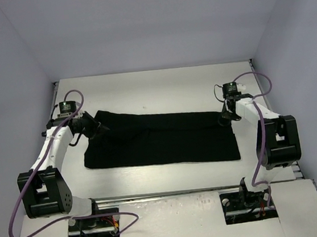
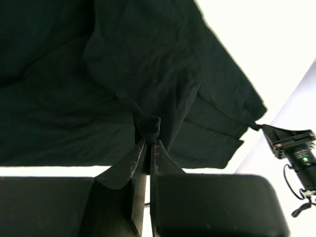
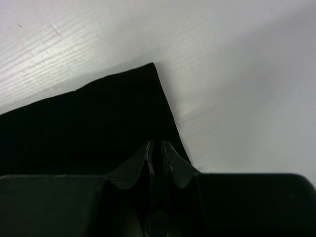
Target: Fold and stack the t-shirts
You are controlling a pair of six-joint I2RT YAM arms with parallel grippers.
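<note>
One black t-shirt [image 1: 161, 141] lies across the middle of the white table [image 1: 154, 84] as a long folded band. My left gripper [image 1: 97, 127] is at its far-left corner, shut on a bunched pinch of cloth. In the left wrist view the t-shirt [image 2: 74, 74] spreads away from the left gripper [image 2: 149, 141]. My right gripper [image 1: 225, 117] is at the far-right corner. In the right wrist view the right gripper [image 3: 157, 144] has its jaws nearly together on the edge of the t-shirt [image 3: 89, 118], whose corner lies flat. The left wrist view shows the right gripper [image 2: 289, 143] with the cloth's tip drawn to it.
Grey walls [image 1: 9, 67] close in the table on the left, back and right. Purple cables [image 1: 73, 97] loop over both arms. The arm bases [image 1: 93, 220] sit at the near edge, in front of the shirt.
</note>
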